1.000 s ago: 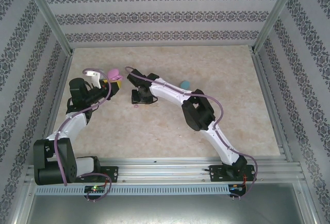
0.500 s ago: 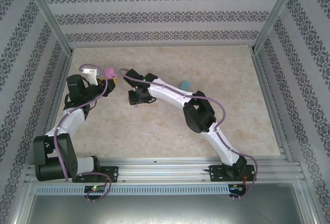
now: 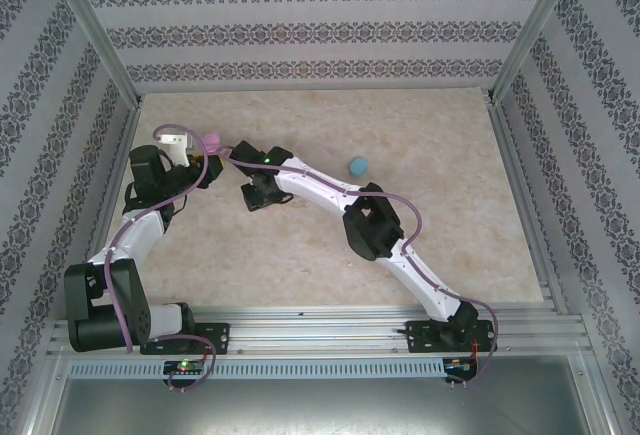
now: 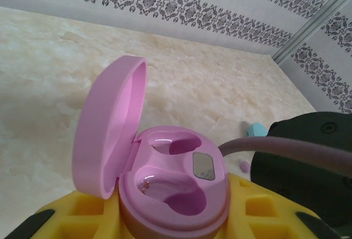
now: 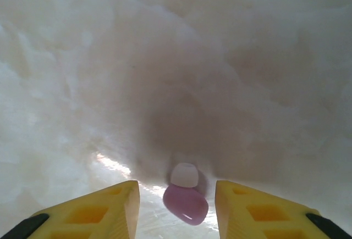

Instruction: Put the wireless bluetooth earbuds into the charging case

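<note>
At the left of the table (image 3: 450, 225), the left gripper (image 3: 203, 162) is closed on the pink case (image 4: 176, 195). In the left wrist view the base of the case is clamped between the yellow fingers (image 4: 77, 217). The case is held upright. Its lid (image 4: 107, 129) is swung open and stands up at the left side of that view. Two hollows and a small grey panel are seen in the top of the base.

Just to the right, the right arm (image 3: 320, 187) is stretched across the table toward the left gripper. The right gripper (image 3: 255, 195) is pointed down at the surface. In the right wrist view its jaws are set part-way open, with one yellow finger on each side of a pink earbud (image 5: 185, 201). A gap is seen on both sides, so the earbud is not gripped. It is laid on the table between the fingertips, with its pale tip turned away from the camera.

Further right, a blue case (image 3: 357, 165) is set on the table beyond the right arm, well apart from both grippers. Whether it is open cannot be told.
</note>
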